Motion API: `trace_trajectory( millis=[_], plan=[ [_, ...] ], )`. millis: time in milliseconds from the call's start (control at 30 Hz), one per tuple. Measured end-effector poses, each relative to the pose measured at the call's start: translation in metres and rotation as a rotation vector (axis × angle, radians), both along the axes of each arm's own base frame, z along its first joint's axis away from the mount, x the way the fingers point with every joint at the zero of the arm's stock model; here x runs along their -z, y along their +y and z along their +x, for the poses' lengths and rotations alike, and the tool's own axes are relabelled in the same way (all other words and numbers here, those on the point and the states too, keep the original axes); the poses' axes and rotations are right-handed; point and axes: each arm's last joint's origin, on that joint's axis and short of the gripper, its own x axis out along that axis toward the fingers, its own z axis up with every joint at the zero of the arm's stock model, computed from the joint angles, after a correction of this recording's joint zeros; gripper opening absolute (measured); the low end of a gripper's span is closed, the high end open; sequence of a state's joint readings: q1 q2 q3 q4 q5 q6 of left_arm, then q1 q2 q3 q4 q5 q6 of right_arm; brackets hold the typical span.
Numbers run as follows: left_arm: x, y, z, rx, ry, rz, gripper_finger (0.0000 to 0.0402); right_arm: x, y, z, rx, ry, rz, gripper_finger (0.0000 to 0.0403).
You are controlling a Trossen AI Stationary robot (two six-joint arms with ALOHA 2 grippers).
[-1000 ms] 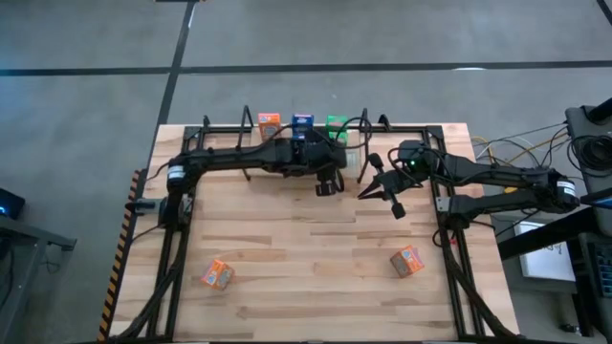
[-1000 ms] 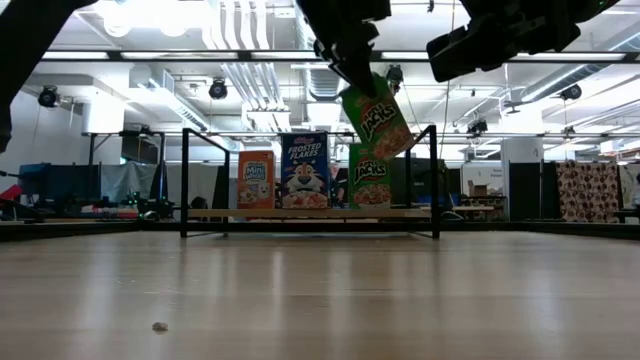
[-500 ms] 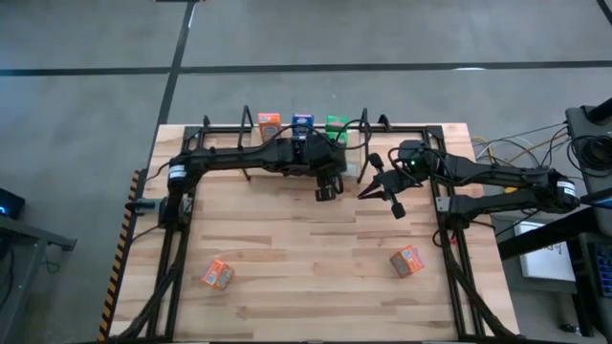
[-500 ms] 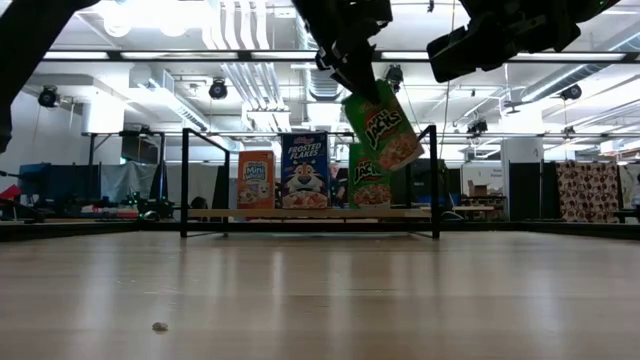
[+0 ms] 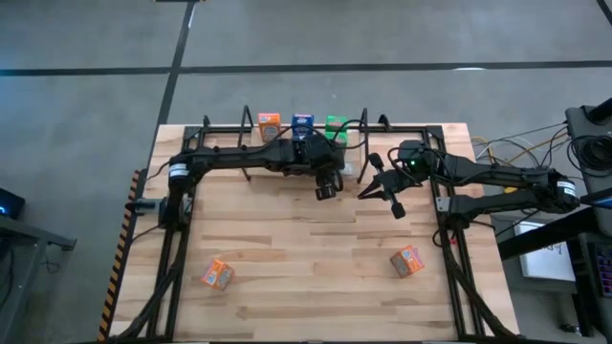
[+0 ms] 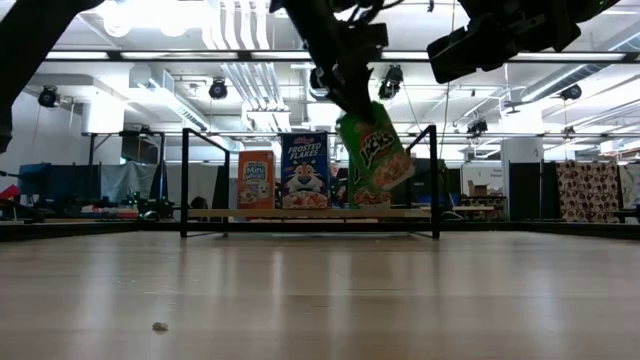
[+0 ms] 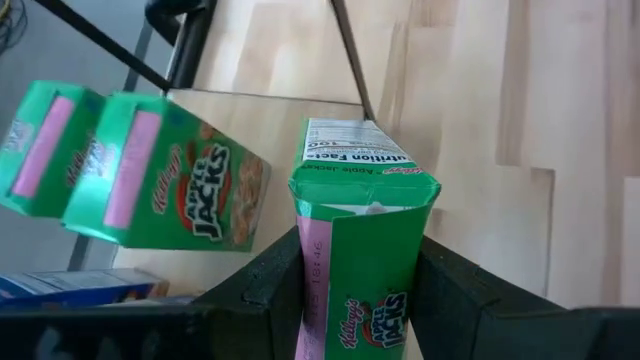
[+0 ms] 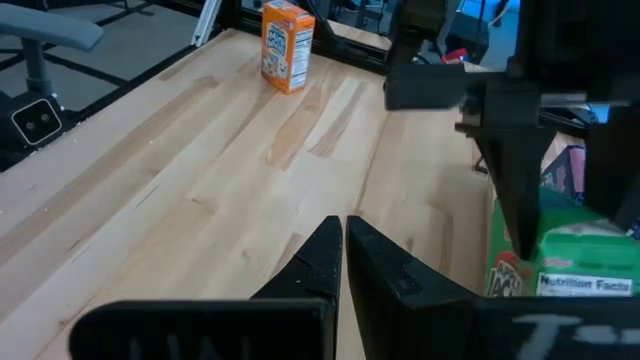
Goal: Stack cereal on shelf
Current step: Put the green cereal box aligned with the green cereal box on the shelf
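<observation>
green printed cardboard, the small apple jacks cereal box, hangs in your left gripper, whose jaws are clamped on its two side faces. it is carried in the air over the far middle of the pale wooden plank desk, just in front of the low black wire-rod shelf. on that shelf stand, side by side, a small orange mini-wheats box, a small blue frosted flakes box and two more green apple jacks boxes, which sit one behind the other at the end nearest your load.

long axis: the held box is taller than it is wide, and its long axis runs near vertical but tilted. in the low view the top leans toward the blue box and the bottom swings out the other way. the printed front faces the low camera, and the nutrition end panel points away from the wrist.

step in hand, as judged: placing this box on the shelf with the other green ones. to do it well, you should first bring the long axis upright, so that the base meets its support flat. keep the printed face turned the same way as the row. lower slowly, and do not nudge the green boxes already standing.

your right gripper waits with jaws closed, above the desk just right of the held box. two more orange boxes, one near left and one near right, lie well apart on the near side.
</observation>
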State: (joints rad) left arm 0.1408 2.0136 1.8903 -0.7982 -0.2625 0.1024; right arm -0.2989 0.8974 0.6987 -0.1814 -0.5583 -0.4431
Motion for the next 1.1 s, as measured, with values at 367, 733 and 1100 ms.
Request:
trace_trajectory(
  millis=[367,733,1100],
  plan=[
    [0.005,0.014,-0.001,-0.045,-0.011,0.011,0.0136,0.000,0.000,0.000,0.000,0.000,0.000,0.0009],
    [0.014,0.021,-0.001,-0.055,-0.018,0.016,0.0188,0.000,0.000,0.000,0.003,0.002,0.004,0.0009],
    [0.012,0.021,0.002,-0.040,-0.051,0.033,0.0197,0.000,0.000,0.000,0.011,0.004,0.001,0.0009]
  ],
)
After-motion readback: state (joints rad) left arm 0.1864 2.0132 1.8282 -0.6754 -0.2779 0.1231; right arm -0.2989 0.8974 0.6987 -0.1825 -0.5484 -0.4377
